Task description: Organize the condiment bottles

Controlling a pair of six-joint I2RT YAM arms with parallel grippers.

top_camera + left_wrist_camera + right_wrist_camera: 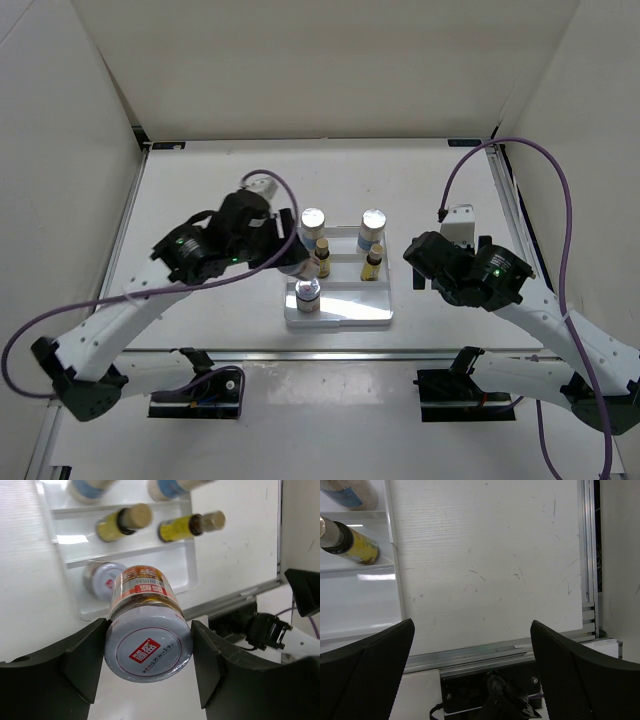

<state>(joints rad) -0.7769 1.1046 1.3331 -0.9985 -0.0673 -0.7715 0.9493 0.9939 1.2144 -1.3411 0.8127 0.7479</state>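
Observation:
My left gripper [292, 260] is shut on a brownish jar with a silver lid [148, 645] and holds it above the left front of the white tray [345, 312]. The second brownish jar [307, 295] stands in the tray's front row, and also shows in the left wrist view [101, 578]. Two yellow tan-capped bottles [322, 259] [373, 262] stand in the middle row. Two tall white bottles [313, 226] [373, 229] stand in the back row. My right gripper [418, 262] is open and empty, just right of the tray.
The right wrist view shows the tray's right wall [397, 580], one yellow bottle [351, 544] and bare table up to the metal edge rail [585, 555]. White walls enclose the table on three sides.

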